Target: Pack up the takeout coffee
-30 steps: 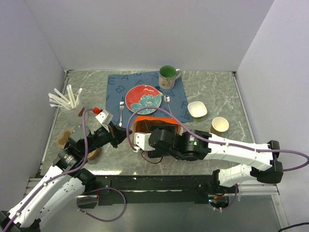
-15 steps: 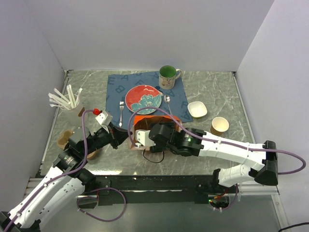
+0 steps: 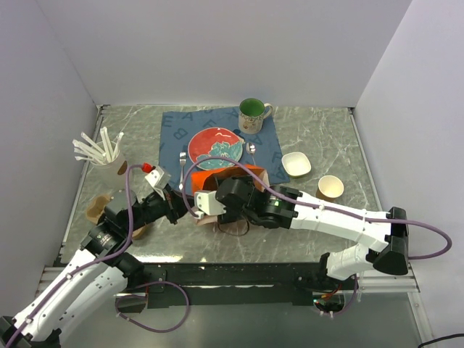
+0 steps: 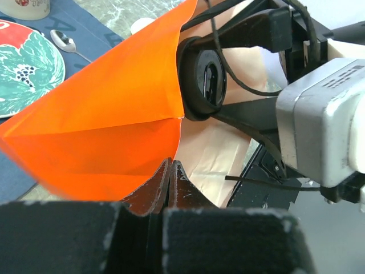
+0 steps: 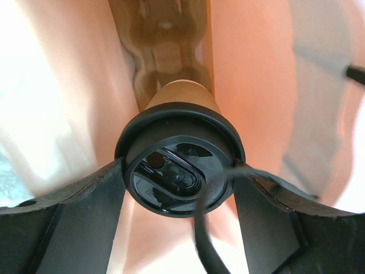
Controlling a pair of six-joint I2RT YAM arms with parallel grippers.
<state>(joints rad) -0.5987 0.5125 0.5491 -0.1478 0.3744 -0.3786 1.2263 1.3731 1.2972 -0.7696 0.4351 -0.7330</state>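
Note:
The takeout coffee (image 5: 179, 171), a brown paper cup with a black lid, is held by its lid between my right gripper's (image 5: 179, 191) fingers. It lies on its side, bottom first, inside the mouth of an orange bag (image 3: 233, 172). The left wrist view shows its lid (image 4: 206, 85) in the bag's opening (image 4: 108, 108). My left gripper (image 4: 170, 171) is shut on the bag's lower edge and holds the mouth open. In the top view the left gripper (image 3: 179, 204) is at the bag's left corner, the right gripper (image 3: 217, 206) is at the mouth, and the cup is hidden.
Behind the bag a blue cloth (image 3: 172, 134) carries a red plate (image 3: 215, 147), a fork (image 3: 182, 167), a spoon (image 3: 251, 149) and a green mug (image 3: 251, 113). A white bowl (image 3: 296, 164) and a lidless tan cup (image 3: 330, 188) stand right. A cup of stirrers (image 3: 101, 154) stands left.
My right gripper has pushed the coffee further left and into the bag's mouth. The bag's orange top flap has risen and spread. The left gripper has kept its hold.

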